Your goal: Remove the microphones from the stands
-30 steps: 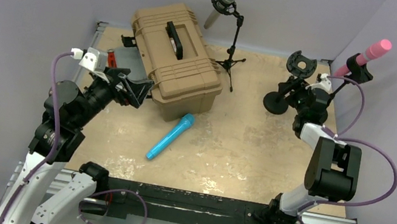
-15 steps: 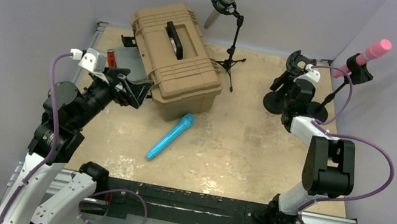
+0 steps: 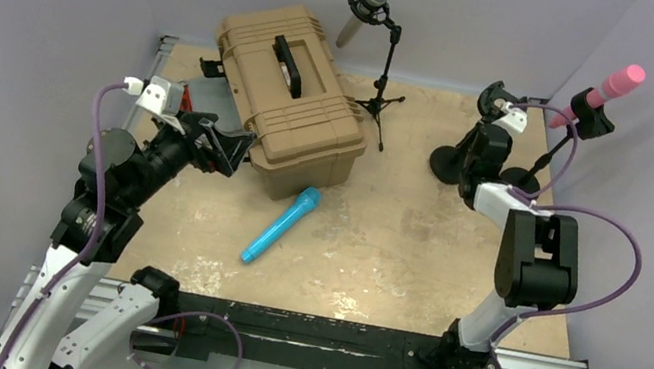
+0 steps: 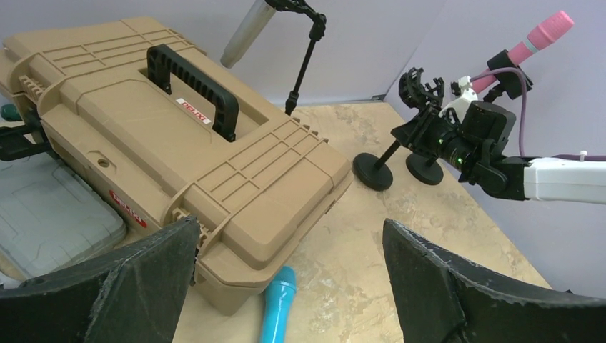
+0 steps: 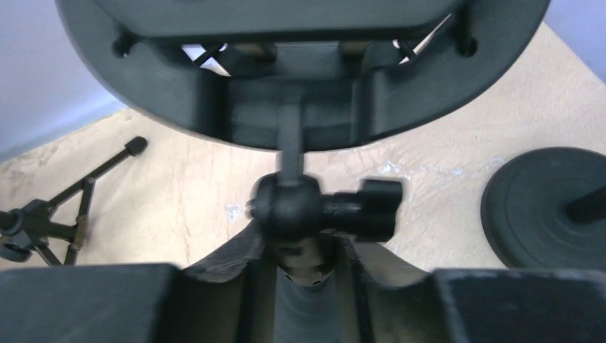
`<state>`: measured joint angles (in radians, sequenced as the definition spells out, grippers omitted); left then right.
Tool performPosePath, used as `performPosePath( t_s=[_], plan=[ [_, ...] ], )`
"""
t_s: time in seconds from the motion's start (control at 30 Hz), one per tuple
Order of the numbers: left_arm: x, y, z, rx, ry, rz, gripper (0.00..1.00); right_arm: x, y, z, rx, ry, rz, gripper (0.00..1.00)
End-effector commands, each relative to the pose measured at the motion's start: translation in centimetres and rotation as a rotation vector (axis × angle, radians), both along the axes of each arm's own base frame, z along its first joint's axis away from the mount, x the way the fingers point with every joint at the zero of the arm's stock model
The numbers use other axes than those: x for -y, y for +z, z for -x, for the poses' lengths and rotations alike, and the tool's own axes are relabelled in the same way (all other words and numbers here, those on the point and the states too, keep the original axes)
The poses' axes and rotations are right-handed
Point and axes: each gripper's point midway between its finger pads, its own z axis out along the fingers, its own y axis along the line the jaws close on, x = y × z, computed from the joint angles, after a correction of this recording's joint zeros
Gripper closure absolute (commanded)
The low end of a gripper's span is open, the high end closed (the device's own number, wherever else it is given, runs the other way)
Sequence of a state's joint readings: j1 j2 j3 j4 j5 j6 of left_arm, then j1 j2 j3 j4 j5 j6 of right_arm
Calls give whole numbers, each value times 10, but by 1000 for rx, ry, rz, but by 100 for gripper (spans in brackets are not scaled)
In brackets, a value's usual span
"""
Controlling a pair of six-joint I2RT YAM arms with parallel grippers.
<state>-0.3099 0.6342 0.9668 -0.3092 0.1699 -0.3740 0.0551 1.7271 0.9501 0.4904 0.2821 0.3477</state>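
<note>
Matt black stand (image 3: 448, 168), perhaps metal; tan plastic case (image 3: 287, 101).

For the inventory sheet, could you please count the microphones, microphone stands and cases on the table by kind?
Microphones: 3, namely the grey metal microphone, the pink microphone and the blue plastic microphone
Stands: 3, namely the black tripod stand, the black round-base stand with an empty shock mount and the black round-base stand holding the pink one
Cases: 1, the tan plastic case with a black handle
Total: 7
</note>
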Motion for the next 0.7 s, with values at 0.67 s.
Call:
performPosePath(
  t_s=[0.67],
  plan=[
    [6,23,14,66,-54,1,5,11,72,121,106,-294,-166,100]
  ],
)
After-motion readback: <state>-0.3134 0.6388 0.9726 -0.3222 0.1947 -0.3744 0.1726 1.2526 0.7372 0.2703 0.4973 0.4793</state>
